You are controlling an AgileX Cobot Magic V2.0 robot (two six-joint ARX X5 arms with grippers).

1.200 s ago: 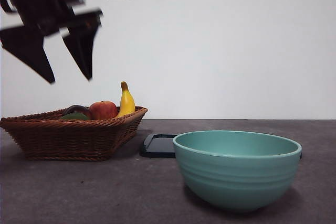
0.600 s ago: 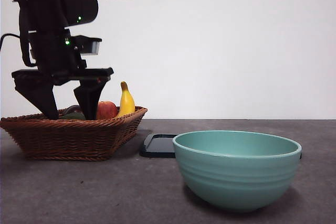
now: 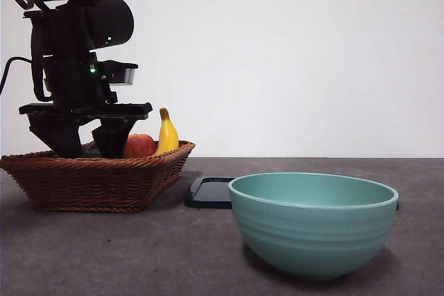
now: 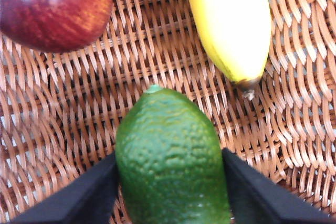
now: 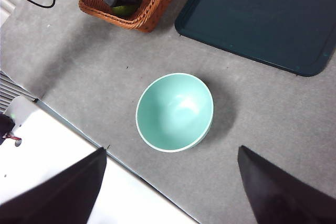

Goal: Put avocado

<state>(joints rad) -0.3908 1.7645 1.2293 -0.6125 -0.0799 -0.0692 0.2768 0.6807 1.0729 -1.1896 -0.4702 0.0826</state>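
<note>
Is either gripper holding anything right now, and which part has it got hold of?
The left gripper has its fingers flanking the bumpy green avocado at its wide middle in the woven wicker basket, jaws open, no grip yet. The right gripper holds nothing.

Lab bench: bare white wall [image 3: 298, 60], grey table [image 3: 139, 254].

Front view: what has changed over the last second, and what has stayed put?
The left gripper dropped from high above the basket down into it, and its fingers now sit either side of the avocado; whether they grip it yet is unclear. The apple, banana, bowl and tray stayed put.
</note>
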